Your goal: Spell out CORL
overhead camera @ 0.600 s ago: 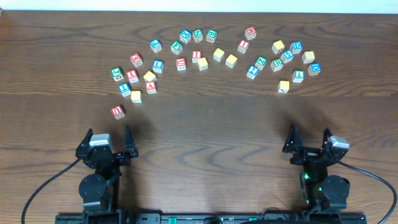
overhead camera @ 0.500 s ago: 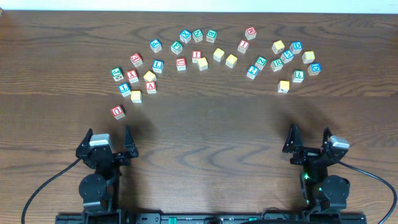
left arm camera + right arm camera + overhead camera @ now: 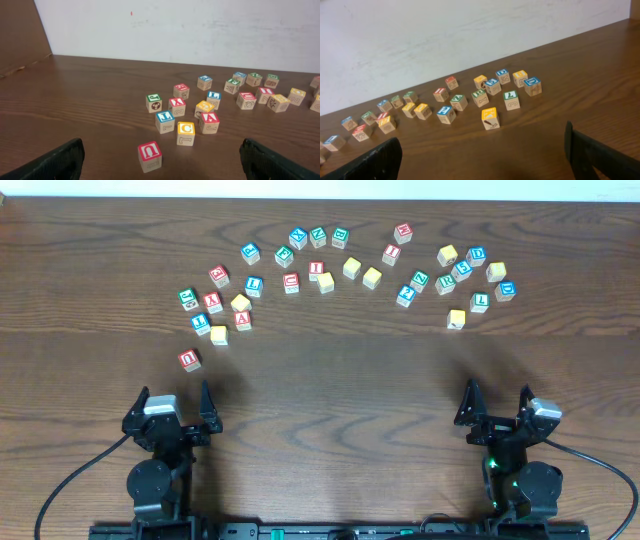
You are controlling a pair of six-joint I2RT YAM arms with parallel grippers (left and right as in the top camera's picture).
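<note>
Wooden alphabet cubes (image 3: 351,268) arc across the far half of the dark wooden desk (image 3: 320,395): the yellow-topped C cube (image 3: 185,132) at the left end, the blue-lettered L cube (image 3: 254,284) behind it, the green-lettered R cube (image 3: 445,284) toward the right. The left tool (image 3: 174,395) and the right tool (image 3: 497,392) sit at the near edge, both spread wide.

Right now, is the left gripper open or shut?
Open: the left gripper has its fingers spread wide, gripping nothing.
</note>
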